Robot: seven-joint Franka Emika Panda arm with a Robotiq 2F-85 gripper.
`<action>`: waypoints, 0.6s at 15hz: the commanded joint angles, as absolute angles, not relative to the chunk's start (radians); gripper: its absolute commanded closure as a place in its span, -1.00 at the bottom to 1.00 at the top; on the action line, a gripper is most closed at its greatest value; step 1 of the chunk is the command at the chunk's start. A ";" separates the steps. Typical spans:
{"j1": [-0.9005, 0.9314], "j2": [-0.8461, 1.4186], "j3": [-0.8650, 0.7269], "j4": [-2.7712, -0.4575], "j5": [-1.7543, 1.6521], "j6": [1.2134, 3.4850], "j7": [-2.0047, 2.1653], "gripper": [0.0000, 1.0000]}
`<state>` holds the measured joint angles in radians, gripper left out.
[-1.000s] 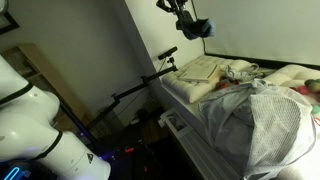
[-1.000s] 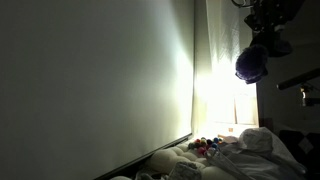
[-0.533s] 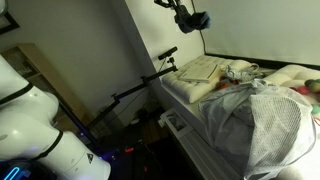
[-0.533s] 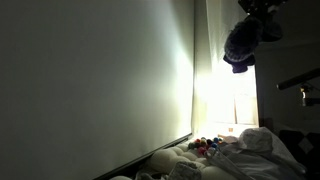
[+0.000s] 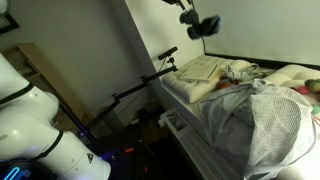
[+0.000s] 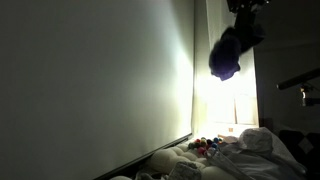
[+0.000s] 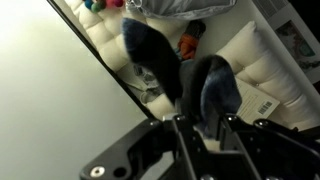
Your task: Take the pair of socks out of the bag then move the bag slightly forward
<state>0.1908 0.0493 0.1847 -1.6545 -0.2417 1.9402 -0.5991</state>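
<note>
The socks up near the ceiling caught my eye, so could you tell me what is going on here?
The robot arm has the socks high in the air, clear of the bag. They hang as a dark bundle at the pincer; whether the jaws clamp them or are letting go cannot be told. The bag lies slumped on the cushioned top below, with nothing touching it.

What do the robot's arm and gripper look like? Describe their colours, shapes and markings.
The arm is made of glossy white, rounded segments, with a small dark marking and a blue glow low down. The gripper is black, with slim fingers on linked bars.
</note>
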 commanded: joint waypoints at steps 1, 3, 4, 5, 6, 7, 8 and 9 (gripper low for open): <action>0.191 0.043 0.187 -1.659 -0.294 1.933 -0.603 -0.18; 0.187 0.031 0.184 -1.677 -0.310 1.943 -0.602 -0.49; 0.186 0.025 0.182 -1.686 -0.324 1.944 -0.588 -0.66; 0.182 0.014 0.178 -1.705 -0.330 1.945 -0.595 -0.79; 0.179 0.005 0.174 -1.718 -0.350 1.927 -0.573 -0.92; 0.174 -0.004 0.169 -1.734 -0.370 1.903 -0.561 -1.00; 0.165 -0.018 0.161 -1.760 -0.374 1.899 -0.559 -1.00; 0.154 -0.035 0.149 -1.792 -0.382 1.900 -0.539 -1.00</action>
<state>0.1765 0.0349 0.1690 -1.6980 -0.3498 1.9172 -0.5820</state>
